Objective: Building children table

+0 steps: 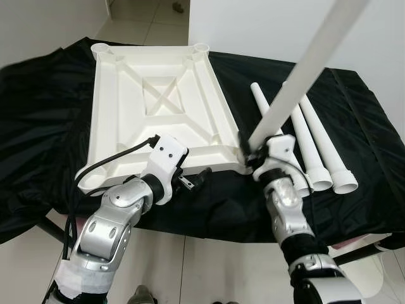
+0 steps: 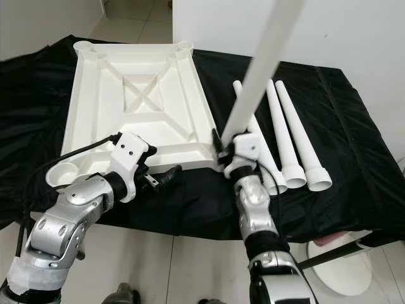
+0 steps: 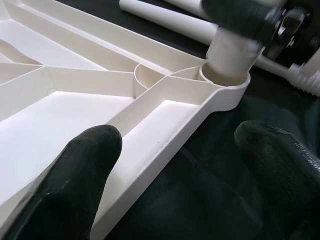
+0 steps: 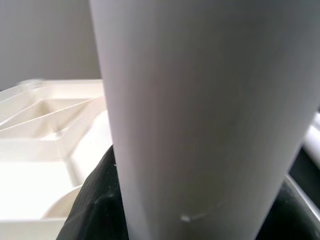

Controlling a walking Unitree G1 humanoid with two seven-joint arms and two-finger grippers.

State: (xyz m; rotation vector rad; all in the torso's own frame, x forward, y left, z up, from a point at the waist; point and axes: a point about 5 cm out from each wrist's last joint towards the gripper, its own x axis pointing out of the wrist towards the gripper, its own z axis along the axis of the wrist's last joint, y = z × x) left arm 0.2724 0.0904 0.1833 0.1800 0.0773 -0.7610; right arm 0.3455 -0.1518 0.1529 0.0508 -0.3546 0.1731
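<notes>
Desk: covered entirely by a black cloth, which is draped over the edges and creased at the left side. Metal legs are seen below the near edge.

Item 1: white plastic tabletop, laid upside down on the left half of the desk, ribbed underside facing up, with a crossed brace at the centre. Round leg sockets are seen at its far corners. Its near edge lies close to the desk's near edge.

Item 2: three white tapered legs, laid side by side on the cloth right of the tabletop, wide flared ends toward the near edge, narrow ends toward the far edge.
</notes>
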